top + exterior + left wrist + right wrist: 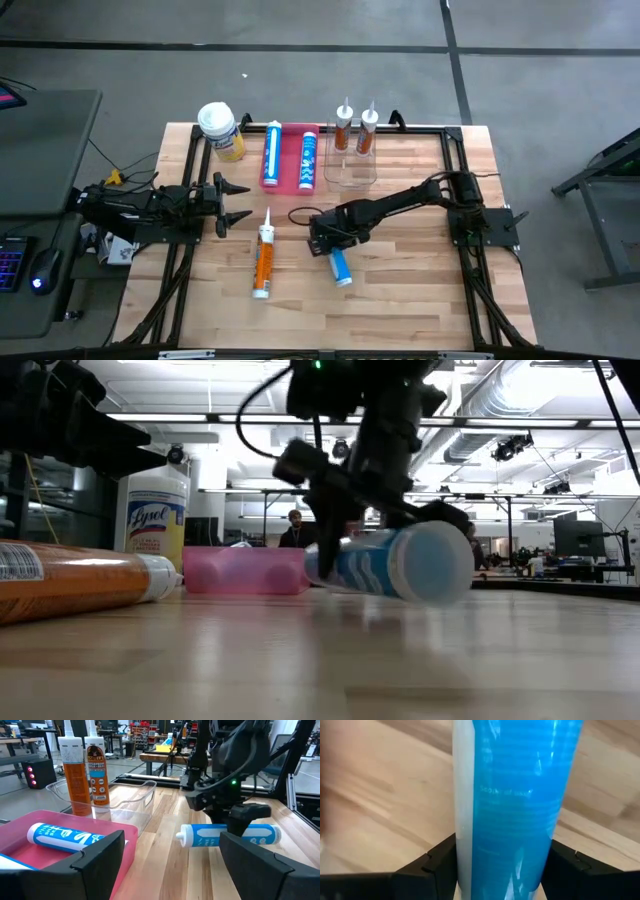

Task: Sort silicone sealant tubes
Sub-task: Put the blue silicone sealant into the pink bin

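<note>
A blue sealant tube [341, 268] lies level at the table's middle, with my right gripper [332, 250] shut on it. Two blue tubes [290, 155] lie in a pink tray [289, 187]. Two orange tubes [356, 130] stand nozzle up in a clear bin [350, 176]. One orange tube [263, 262] lies on its side on the table, nozzle toward the far edge. My left gripper [245, 201] is open and empty at the table's left, left of the lying orange tube. In the left wrist view its fingers stand wide apart [172, 855]. My right gripper pinches the blue tube's body [515, 835] between its two fingers [432, 862], about at mid-length [235, 834]. The fingers come from above, pointing down, and lie across the tube. The tube is about level just over the wood; whether it touches, I cannot tell.
A yellow jar with a white lid [220, 130] stands at the far left, beside the pink tray. Black frame rails [455, 170] run along the table's sides. Bare wood lies toward the near edge [400, 300]. People show in the room beyond the table [293, 528].
</note>
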{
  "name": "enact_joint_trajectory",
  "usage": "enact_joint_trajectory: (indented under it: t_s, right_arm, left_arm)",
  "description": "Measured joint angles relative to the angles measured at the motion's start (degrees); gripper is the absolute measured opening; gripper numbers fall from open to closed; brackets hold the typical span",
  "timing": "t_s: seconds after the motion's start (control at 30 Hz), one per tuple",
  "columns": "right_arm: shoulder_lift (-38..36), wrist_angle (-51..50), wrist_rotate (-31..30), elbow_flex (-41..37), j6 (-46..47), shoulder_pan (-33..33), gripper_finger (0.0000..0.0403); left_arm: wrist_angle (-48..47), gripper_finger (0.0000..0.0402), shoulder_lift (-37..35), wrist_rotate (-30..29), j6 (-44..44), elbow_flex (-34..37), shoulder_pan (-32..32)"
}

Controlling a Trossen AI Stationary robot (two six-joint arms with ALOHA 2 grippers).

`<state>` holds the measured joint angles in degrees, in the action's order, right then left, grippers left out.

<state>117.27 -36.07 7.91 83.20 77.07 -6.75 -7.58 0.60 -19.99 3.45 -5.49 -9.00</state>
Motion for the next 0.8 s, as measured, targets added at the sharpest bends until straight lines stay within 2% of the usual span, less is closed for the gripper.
enact_joint_trajectory:
  t_s: [0.27,0.6,0.8]
  right_arm:
    - [-0.09,-0.09,-2.06,8.06,-5.96,2.01,0.0212]
    - [-0.26,-1.87,-8.51,21.34,-14.51,8.93,0.0212]
    - [0.55,-1.76,-10.89,25.50,-16.36,12.93,0.0212]
  left_arm:
    - [-0.02,0.0319,0.00,0.00,-0.01,-0.01,0.00]
    - [-0.02,0.0319,0.00,0.00,-0.01,-0.01,-0.01]
    - [-0.02,0.0319,0.02,0.00,-0.01,-0.01,0.00]
